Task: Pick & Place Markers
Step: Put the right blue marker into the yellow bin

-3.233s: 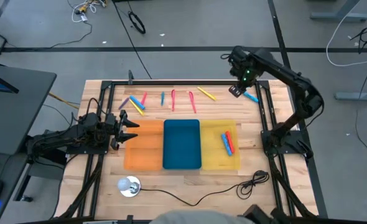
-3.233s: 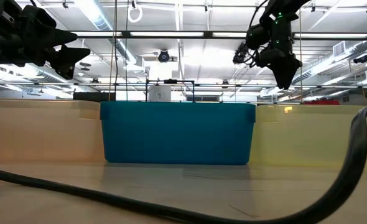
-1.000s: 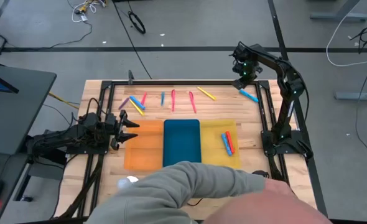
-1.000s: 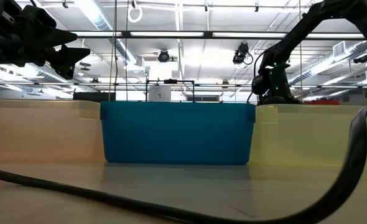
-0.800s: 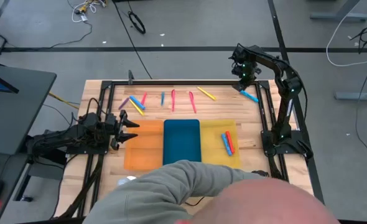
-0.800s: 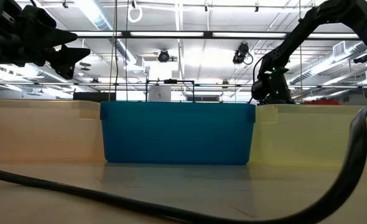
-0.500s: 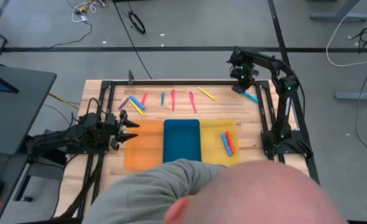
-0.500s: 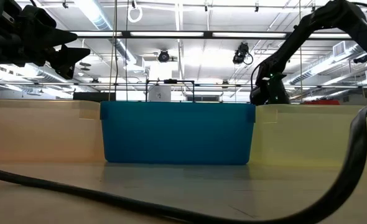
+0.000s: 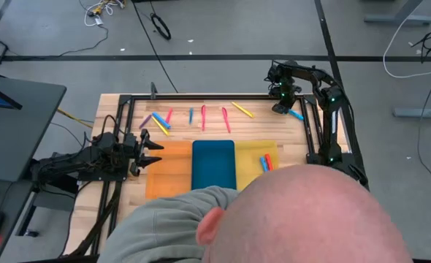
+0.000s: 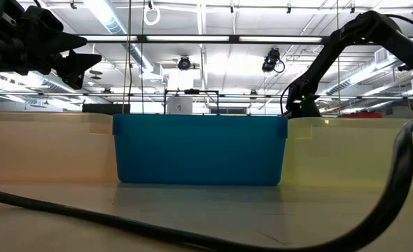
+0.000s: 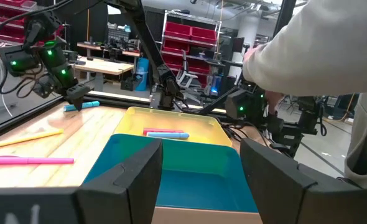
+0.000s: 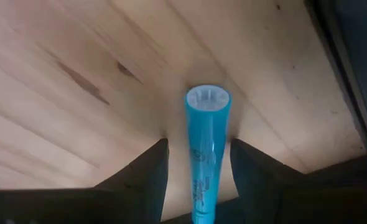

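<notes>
Right gripper (image 12: 196,163) lowered at table's 1 o'clock; light-blue marker (image 12: 206,146) between fingers, jaws narrow, contact indeterminate.

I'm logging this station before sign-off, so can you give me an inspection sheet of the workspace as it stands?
Surface: wooden table carrying orange tray, blue tray, yellow tray.
Job's things: loose markers along the far side; two markers in the yellow tray; light-blue marker at the right end.
Clutter: nothing seen.
Grippers: right gripper straddles the light-blue marker, fingers open; left gripper open, waiting beside the orange tray.
Cables: black cable in the foreground.
Surroundings: person leaning over the near edge.
</notes>
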You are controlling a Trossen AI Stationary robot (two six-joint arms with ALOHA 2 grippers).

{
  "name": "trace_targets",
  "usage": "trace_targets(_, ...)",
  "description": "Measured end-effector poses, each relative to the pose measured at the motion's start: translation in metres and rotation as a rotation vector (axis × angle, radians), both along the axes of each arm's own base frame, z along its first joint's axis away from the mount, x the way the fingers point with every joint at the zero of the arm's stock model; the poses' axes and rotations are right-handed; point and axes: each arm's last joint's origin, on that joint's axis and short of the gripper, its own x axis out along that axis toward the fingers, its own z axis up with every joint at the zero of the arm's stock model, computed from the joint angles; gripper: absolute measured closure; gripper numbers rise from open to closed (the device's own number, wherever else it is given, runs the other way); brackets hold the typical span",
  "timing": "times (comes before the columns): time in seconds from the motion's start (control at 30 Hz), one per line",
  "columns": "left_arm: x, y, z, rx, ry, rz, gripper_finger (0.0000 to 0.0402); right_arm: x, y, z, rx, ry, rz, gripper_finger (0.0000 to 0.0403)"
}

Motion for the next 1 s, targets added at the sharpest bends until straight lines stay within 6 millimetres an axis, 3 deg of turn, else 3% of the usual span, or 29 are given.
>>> trace_targets(0.23,0.0000,0.0000,0.0000,0.000,0.000,0.000,0.0179,0.0000,-0.0003,-0.0025,0.011,0.005,0.011,0.0245)
trace_targets(0.6,0.0000,0.0000,0.0000,0.000,0.000,0.000,0.0179,-0.0002,0.0003,-0.0027,0.020,0.007,0.007,0.0357)
trace_targets(1.0,0.0000,0.0000,0.0000,0.000,0.000,0.000,0.0179,-0.0001,0.0007,0.0040,0.069,0.021,-0.019,0.0337)
